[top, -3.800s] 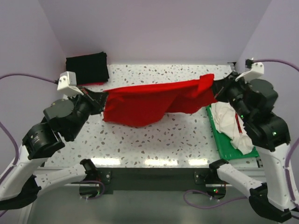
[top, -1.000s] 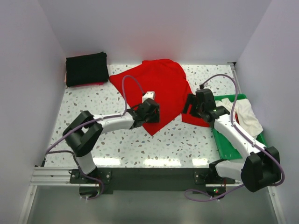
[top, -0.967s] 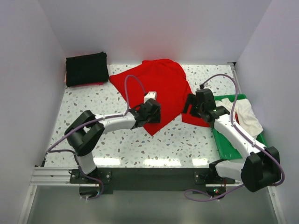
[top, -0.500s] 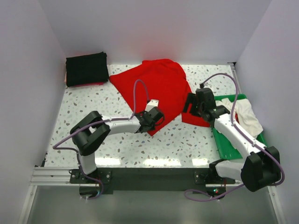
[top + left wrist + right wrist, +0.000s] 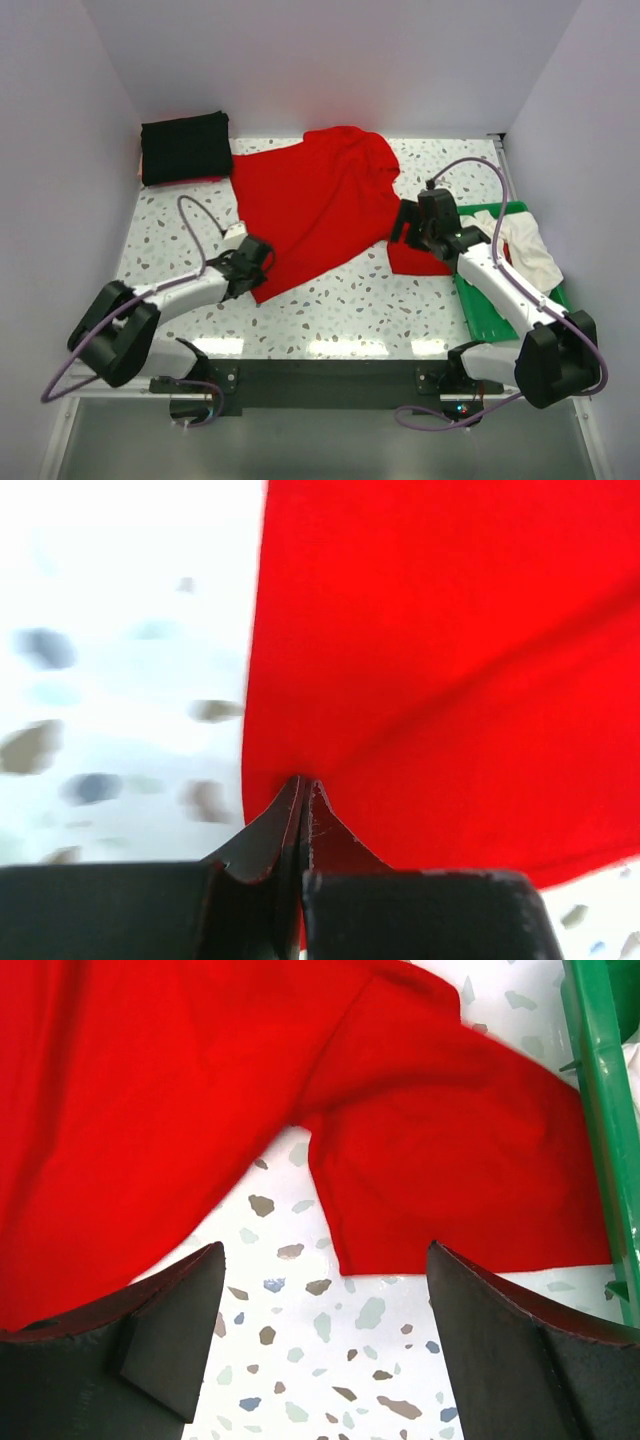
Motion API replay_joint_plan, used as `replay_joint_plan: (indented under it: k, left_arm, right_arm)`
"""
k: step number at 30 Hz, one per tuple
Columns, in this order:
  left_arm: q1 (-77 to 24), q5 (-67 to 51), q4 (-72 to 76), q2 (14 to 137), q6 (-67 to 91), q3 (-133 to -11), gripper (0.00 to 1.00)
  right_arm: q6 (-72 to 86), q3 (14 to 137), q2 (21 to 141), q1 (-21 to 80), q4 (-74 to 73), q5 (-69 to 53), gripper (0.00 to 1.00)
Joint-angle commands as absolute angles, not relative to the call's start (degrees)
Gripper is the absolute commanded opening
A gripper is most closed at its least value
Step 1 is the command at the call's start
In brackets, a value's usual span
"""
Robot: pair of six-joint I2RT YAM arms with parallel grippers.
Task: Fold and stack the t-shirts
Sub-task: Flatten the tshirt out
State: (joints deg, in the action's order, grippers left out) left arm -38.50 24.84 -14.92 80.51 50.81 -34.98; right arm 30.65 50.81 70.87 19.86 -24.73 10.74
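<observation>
We hold the near-left corner of the red t-shirt [image 5: 320,195] pinched tight in our left gripper [image 5: 303,788]. From that grip the cloth fans away toward the far right, its long axis running on a diagonal across the middle of the table [image 5: 350,300] (which end is the collar we cannot tell). Our right gripper [image 5: 323,1260] hangs wide and empty over the shirt's right sleeve [image 5: 450,1180], just beside the green tray [image 5: 595,1080], so we judge it the nearer arm for that side, while any pull from the left would run along the diagonal.
</observation>
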Motion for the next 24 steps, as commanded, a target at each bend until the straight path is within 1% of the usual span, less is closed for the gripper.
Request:
replay_joint_plan:
  k: [1, 4, 7, 13, 17, 20, 24]
  left_arm:
    - [-27.82, 20.58, -17.67, 72.99, 54.93, -27.44, 0.0]
    - [-20.07, 19.16, -17.49, 69.1, 54.23, -25.84, 0.0]
    - [-14.88, 18.02, -17.23, 68.29, 52.39, -26.1, 0.0]
    - [-7.93, 16.0, -16.52, 69.43, 50.63, -28.56, 0.0]
    - [-4.93, 14.34, -15.39, 69.08, 51.33, -28.83, 0.0]
    - [-4.92, 12.14, -14.07, 69.17, 50.72, -28.65, 0.0]
    - [-4.83, 13.62, -14.41, 69.17, 50.54, -28.39, 0.0]
  right_arm:
    - [31.11, 49.58, 70.93, 19.86, -22.06, 9.32, 0.84]
    - [31.29, 48.69, 70.93, 19.86, -21.97, 8.53, 0.84]
    - [31.03, 47.38, 70.84, 19.86, -22.06, 9.57, 0.84]
    - [30.93, 45.36, 73.91, 19.86, -22.24, 12.13, 0.84]
    - [31.55, 42.9, 75.49, 19.86, -20.48, 12.04, 0.84]
    - [31.73, 41.76, 76.2, 19.95, -19.96, 11.34, 0.81]
    - [32.78, 39.47, 76.9, 21.17, -18.64, 10.37, 0.79]
